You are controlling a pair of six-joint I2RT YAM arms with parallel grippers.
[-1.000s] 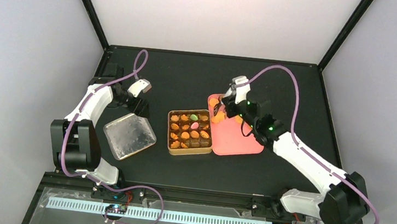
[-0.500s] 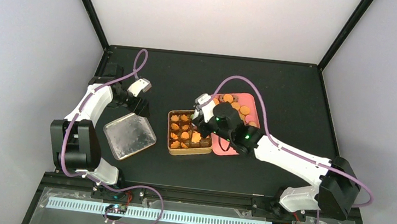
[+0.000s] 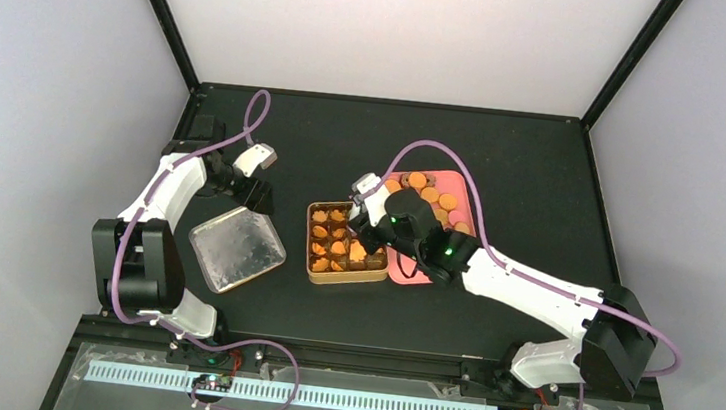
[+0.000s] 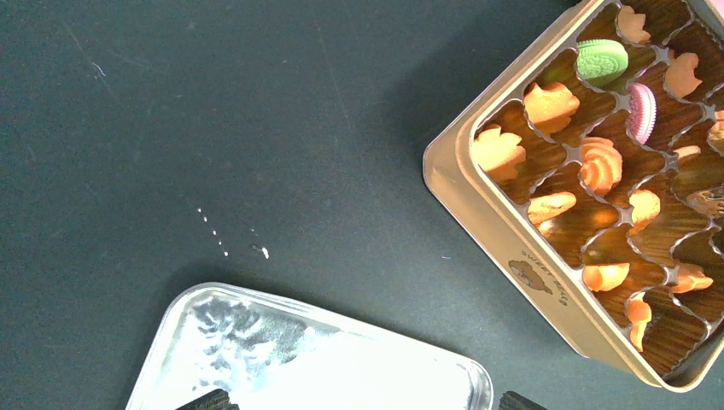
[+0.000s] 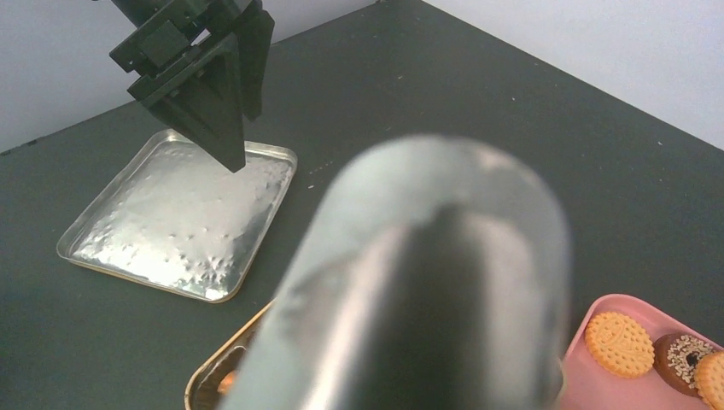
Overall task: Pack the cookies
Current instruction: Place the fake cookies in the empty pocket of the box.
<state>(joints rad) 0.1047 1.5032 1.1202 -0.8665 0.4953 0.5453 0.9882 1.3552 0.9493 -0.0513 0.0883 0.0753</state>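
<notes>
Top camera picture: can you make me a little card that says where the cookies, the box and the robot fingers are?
tin: middle of the table, open, lots of little compartments
cookies in tin: mostly orange, plus a green cookie and a pink cookie
pink tray: just right of the tin
cookies on pink tray: round, waiting to be packed
silver tray: left of the tin
left fingers: open, above the silver tray's far corner
right fingers: over the tin, holding a blurry metal tool

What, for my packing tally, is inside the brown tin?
The tin holds mostly orange cookies, plus one green cookie and one pink cookie. From above, the right arm covers its right side, hiding those compartments.
</notes>
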